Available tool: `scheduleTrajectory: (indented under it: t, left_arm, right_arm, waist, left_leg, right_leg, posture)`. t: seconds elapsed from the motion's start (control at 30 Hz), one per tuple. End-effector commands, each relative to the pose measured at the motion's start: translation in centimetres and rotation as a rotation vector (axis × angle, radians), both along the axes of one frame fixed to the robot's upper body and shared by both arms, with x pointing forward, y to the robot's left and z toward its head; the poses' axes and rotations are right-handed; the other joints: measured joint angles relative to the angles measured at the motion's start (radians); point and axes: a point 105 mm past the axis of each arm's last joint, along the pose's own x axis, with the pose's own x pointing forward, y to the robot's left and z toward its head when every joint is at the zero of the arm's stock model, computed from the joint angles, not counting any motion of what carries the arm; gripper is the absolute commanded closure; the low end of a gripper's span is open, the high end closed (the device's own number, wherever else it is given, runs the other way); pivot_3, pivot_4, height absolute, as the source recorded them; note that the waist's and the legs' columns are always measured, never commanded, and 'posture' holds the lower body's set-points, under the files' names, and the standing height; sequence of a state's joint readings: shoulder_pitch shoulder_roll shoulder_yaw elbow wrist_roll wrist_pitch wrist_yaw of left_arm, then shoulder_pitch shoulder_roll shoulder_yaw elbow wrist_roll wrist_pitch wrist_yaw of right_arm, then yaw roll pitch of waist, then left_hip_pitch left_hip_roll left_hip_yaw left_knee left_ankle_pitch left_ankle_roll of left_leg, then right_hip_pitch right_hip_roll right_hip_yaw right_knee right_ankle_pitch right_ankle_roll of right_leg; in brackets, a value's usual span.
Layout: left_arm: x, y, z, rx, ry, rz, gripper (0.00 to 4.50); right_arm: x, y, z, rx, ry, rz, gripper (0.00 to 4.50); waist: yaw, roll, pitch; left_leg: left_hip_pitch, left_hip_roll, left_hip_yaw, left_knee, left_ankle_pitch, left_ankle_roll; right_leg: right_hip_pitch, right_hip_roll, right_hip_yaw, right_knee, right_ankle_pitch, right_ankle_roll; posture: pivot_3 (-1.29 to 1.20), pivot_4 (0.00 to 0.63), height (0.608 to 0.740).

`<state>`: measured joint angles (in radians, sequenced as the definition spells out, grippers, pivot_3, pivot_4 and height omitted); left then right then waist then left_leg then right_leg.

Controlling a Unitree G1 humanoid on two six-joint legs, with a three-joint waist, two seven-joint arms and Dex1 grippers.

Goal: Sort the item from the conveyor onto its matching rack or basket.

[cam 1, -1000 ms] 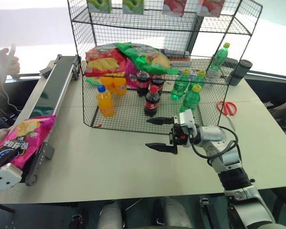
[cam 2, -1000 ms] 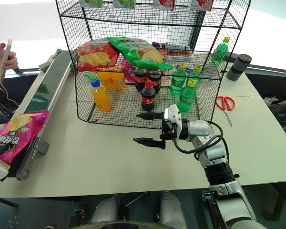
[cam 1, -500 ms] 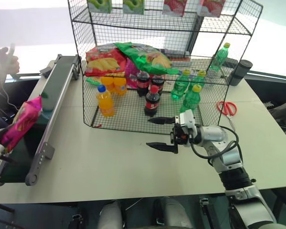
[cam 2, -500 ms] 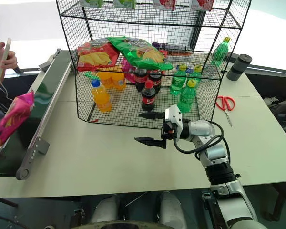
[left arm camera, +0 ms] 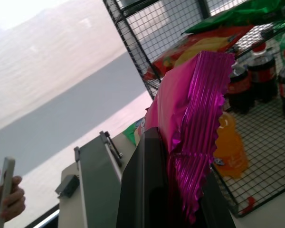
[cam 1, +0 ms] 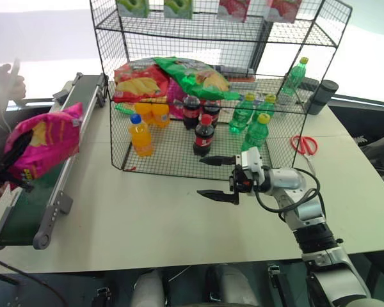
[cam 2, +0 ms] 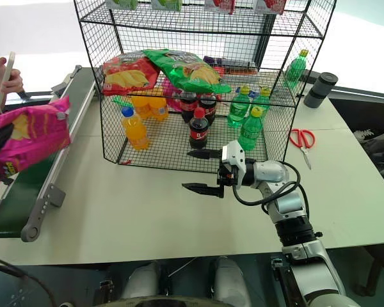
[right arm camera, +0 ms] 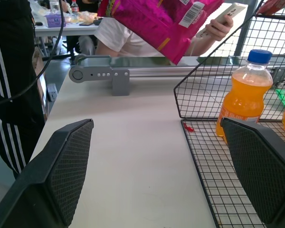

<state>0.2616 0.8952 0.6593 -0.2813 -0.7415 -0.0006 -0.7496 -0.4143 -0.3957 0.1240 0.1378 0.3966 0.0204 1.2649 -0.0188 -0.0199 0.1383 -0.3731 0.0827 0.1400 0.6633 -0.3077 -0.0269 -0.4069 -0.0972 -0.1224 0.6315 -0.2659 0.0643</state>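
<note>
Left gripper [left arm camera: 180, 209]: clamped on pink chip bag [cam 1: 45, 141], now lifted clear of conveyor [cam 1: 25, 214]; wire rack [cam 1: 198, 96], at two o'clock, awaits.

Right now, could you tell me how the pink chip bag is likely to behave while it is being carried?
The pink chip bag looks puffed, so it is probably light. Its crinkled foil seam suggests it would flex and could slip. Pinched at one edge by the left tool, it will likely swing.
</note>
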Motion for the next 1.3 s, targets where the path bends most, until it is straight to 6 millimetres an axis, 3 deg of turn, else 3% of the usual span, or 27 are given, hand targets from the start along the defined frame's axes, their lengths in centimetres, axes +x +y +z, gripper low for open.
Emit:
scheduleTrajectory:
  t: [0.03, 0.23, 0.37, 0.57, 0.7, 0.93, 1.2, 1.3]
  left_arm:
    - [-1.2, -2.4, 1.2, -0.085, 0.033, -0.143, 4.39]
    - [-2.1, -5.4, 1.0, -0.225, 0.173, -0.307, 4.39]
    - [-2.3, -9.2, 0.6, -0.326, 0.279, -0.503, 4.39]
    - [-2.2, -13.4, 0.0, -0.463, 0.413, -0.727, 4.39]
    - [-1.2, -14.8, -0.1, -0.493, 0.442, -0.834, 4.39]
    - [-0.1, -16.1, 0.2, -0.500, 0.479, -0.981, 4.39]
    - [0.3, -16.5, -0.1, -0.573, 0.555, -1.078, 4.39]
    - [0.7, -16.5, 0.1, -0.572, 0.539, -1.080, 4.39]
  right_arm:
    - [0.2, -0.4, 0.8, 0.007, -0.041, -0.010, 0.00]
    - [0.2, -1.0, 0.7, 0.007, -0.020, -0.015, 0.00]
    - [-0.8, -2.2, 0.7, 0.043, 0.115, -0.009, 0.00]
    - [-1.7, -3.6, 0.2, 0.062, 0.263, -0.036, 0.00]
    - [-2.3, -3.9, -0.4, 0.048, 0.282, -0.062, 0.00]
    - [-3.7, -4.3, 1.6, 0.122, 0.366, -0.021, 0.00]
    - [-3.5, -2.2, 1.0, 0.112, 0.343, -0.012, 0.00]
    - [-4.3, -1.7, 1.1, 0.105, 0.367, 0.048, 0.00]
  waist:
    - [0.001, 0.000, 0.000]
    - [0.002, 0.000, 0.000]
    - [0.010, 0.000, 0.000]
    - [0.004, 0.000, 0.000]
    - [0.005, 0.000, 0.000]
    - [0.008, 0.000, 0.000]
    - [0.006, -0.001, -0.001]
    - [0.009, -0.001, -0.001]
  left_leg:
    - [0.000, 0.000, 0.000, 0.000, 0.000, 0.000]
    - [0.000, 0.000, -0.001, 0.000, 0.000, 0.000]
    - [0.000, 0.000, -0.002, 0.000, 0.000, 0.000]
    - [0.001, -0.002, -0.003, 0.001, 0.000, 0.000]
    - [0.001, -0.002, -0.004, 0.000, 0.000, 0.000]
    - [0.000, -0.003, -0.005, 0.001, 0.000, 0.000]
    - [0.000, -0.003, -0.005, 0.001, 0.000, 0.000]
    - [0.000, -0.003, -0.005, 0.001, 0.000, 0.000]
  right_leg:
    - [0.000, 0.000, 0.000, 0.000, 0.000, 0.000]
    - [0.000, 0.000, 0.001, 0.000, 0.000, 0.000]
    - [0.002, 0.000, 0.001, -0.001, 0.000, 0.000]
    - [0.003, 0.000, 0.001, -0.001, 0.000, 0.000]
    - [0.003, 0.002, 0.001, -0.001, 0.000, -0.001]
    - [0.003, 0.002, 0.001, -0.001, 0.000, -0.001]
    - [0.003, 0.002, 0.001, -0.001, 0.000, -0.001]
    - [0.003, 0.002, 0.001, -0.001, 0.000, -0.001]
  posture:
    - [0.00, 0.150, 0.726]
    - [0.00, 0.150, 0.726]
    - [0.00, 0.150, 0.726]
    - [0.00, 0.150, 0.726]
    - [0.00, 0.150, 0.726]
    - [0.00, 0.150, 0.726]
    - [0.00, 0.150, 0.726]
    - [0.00, 0.150, 0.726]
